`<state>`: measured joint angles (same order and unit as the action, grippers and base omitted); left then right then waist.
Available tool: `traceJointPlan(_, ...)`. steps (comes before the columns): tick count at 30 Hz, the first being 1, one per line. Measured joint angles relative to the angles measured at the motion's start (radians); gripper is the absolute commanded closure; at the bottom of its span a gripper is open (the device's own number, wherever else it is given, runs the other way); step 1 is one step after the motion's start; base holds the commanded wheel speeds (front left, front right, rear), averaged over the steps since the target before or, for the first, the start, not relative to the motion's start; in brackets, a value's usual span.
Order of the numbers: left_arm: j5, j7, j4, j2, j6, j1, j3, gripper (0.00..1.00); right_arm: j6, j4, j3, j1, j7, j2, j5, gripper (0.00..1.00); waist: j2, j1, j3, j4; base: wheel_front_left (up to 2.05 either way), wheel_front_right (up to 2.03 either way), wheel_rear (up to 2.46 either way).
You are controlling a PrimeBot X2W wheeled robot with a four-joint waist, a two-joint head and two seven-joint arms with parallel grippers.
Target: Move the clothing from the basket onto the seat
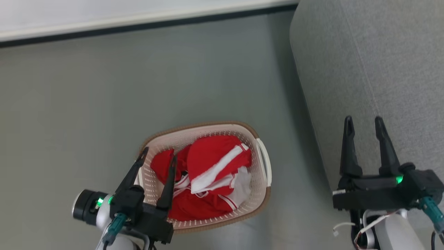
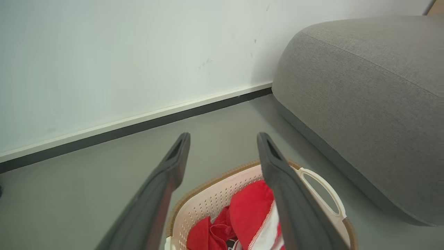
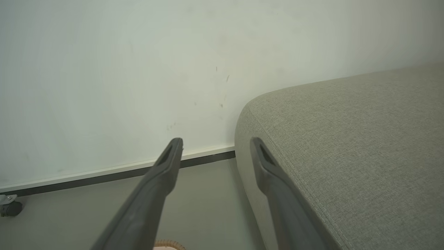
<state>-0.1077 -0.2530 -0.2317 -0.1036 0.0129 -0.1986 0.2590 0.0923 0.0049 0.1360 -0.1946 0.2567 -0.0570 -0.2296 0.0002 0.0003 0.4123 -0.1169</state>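
Wide apart and empty on left gripper (image 1: 159, 154), poised over left rim of basket (image 1: 208, 124); red clothing (image 1: 208, 156) heaped inside, just right of the tips. Likewise apart, empty on right gripper (image 1: 363, 121), over edge of seat (image 1: 364, 52); basket well to its left.

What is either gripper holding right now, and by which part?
Nothing is held. The left gripper is open over the basket, with the clothing lying inside; the right gripper is open at the seat's edge.
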Motion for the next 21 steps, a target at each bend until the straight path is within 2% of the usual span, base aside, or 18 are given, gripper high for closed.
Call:
traceJointPlan(15,0.096,0.011,-0.112,-0.023,0.058,-0.166,0.096,0.00,0.000,-0.023,0.006,-0.177,0.000,0.003,0.000,0.00,0.0000,0.0000,0.224,-0.066,0.00,0.00,0.00)
traceJointPlan(21,0.129,0.015,-0.179,-0.031,0.067,-0.213,0.130,0.00,0.002,0.001,0.017,-0.231,0.000,0.004,-0.004,0.00,0.0000,0.0000,0.304,-0.092,0.00,0.00,0.00)
